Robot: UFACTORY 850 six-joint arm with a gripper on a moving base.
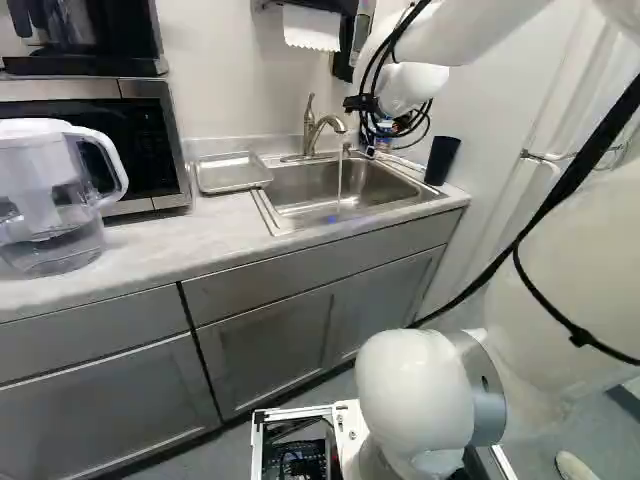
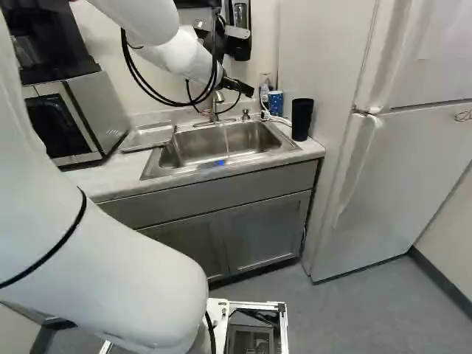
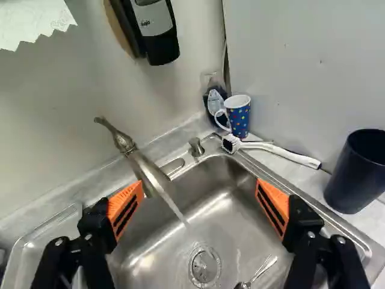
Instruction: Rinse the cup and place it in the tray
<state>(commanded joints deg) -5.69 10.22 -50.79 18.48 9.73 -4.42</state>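
The gripper [image 2: 237,87] is over the back of the sink [image 2: 177,161]; in the wrist view the gripper [image 3: 200,192] stands open, nothing between its orange pads. Two cups stand on the counter right of the sink: a blue mug with coloured dots [image 3: 239,119] in the corner and a dark tumbler [image 3: 358,171] nearer the front, both upright and apart from the fingers. Water runs from the faucet [image 3: 143,165] into the sink, ahead of the gripper. The shallow metal tray [image 1: 232,173] lies left of the sink, beside the microwave.
A white-handled brush [image 3: 283,152] lies on the sink's right edge, and a spoon [image 3: 258,274] is in the basin. A soap dispenser [image 3: 157,27] hangs on the wall. The microwave [image 1: 150,150] and a water pitcher [image 1: 50,200] stand at the left; a refrigerator [image 2: 398,162] is at the right.
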